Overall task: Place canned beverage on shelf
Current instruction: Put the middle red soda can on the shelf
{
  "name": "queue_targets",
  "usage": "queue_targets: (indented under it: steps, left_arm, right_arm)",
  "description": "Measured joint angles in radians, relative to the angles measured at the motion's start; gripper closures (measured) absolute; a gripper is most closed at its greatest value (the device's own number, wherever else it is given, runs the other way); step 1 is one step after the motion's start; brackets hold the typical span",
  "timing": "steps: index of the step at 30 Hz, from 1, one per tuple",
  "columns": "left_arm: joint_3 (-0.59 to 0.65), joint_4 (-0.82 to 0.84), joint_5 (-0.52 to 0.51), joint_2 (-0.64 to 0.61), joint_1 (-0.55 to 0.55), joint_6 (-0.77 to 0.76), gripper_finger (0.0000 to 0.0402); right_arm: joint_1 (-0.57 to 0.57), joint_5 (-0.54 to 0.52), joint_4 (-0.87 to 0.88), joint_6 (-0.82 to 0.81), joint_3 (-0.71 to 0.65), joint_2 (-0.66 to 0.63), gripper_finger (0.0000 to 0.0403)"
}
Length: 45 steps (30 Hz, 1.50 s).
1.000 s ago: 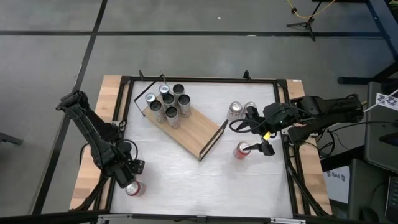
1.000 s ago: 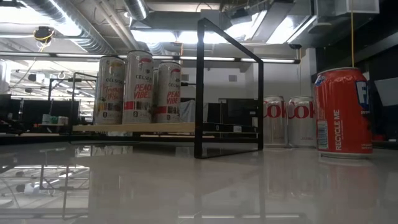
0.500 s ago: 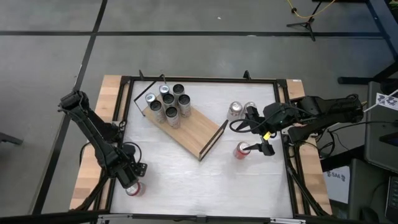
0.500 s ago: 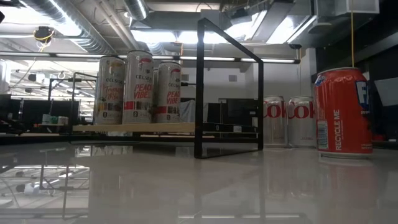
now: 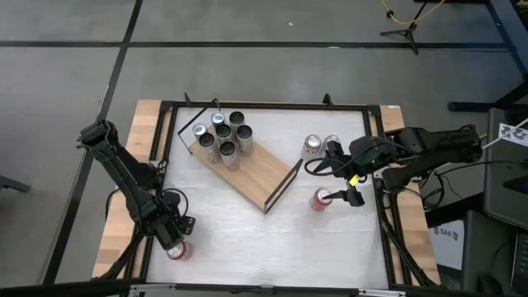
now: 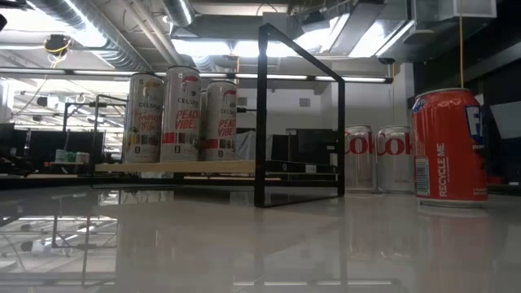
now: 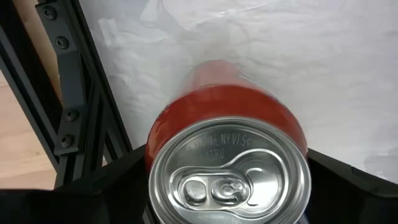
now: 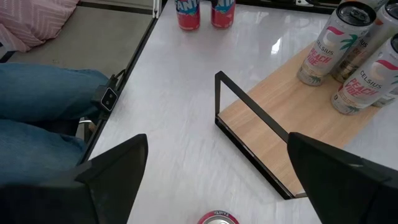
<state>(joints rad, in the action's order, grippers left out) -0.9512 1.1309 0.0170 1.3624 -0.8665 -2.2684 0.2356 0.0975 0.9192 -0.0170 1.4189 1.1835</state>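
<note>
Two arms bend down over the surface (image 5: pixel 247 231). Left tool (image 5: pixel 175 244) hugs a red can (image 7: pixel 227 168) near the corner. Right tool (image 5: pixel 340 196) hangs wide open above another red can (image 5: pixel 320 200), beside the shelf (image 5: pixel 256 172).

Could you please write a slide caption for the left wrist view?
Left gripper straddles an upright red can on the white table.

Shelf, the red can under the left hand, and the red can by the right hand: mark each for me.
Shelf (image 5: pixel 257 172): high view, bare wooden board.
Red can under the left hand (image 7: pixel 229 180): left wrist view, silver lid.
Red can by the right hand (image 5: pixel 320 199): high view, its top.
</note>
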Motion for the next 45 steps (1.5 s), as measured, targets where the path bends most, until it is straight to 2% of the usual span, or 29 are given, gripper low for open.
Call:
queue_targets:
  steps: [15,20,30,35,40,45]
  left_arm:
    - [0.000,0.000,-0.009,0.000,0.000,-0.034,0.0068]
    - [0.000,0.000,-0.060,0.000,0.000,-0.035,0.0069]
    - [0.000,0.000,-0.057,0.000,0.000,-0.034,0.0114]
    - [0.000,0.000,-0.058,-0.001,0.005,-0.032,0.0119]
    - [0.001,-0.013,-0.054,-0.017,0.035,0.015,0.0120]
    - [0.000,-0.037,-0.100,-0.058,0.085,0.089,0.0121]
  right_arm:
    - [0.000,0.000,0.000,0.000,0.000,0.000,0.0024]
    - [0.000,0.000,0.000,0.000,0.000,0.000,0.0024]
    - [0.000,0.000,0.036,0.000,0.000,0.000,0.0024]
    - [0.000,0.000,0.035,0.000,0.000,0.000,0.0024]
    - [0.000,0.000,0.034,0.000,0.000,0.000,0.0024]
    - [0.000,0.000,0.034,0.000,0.000,0.000,0.0024]
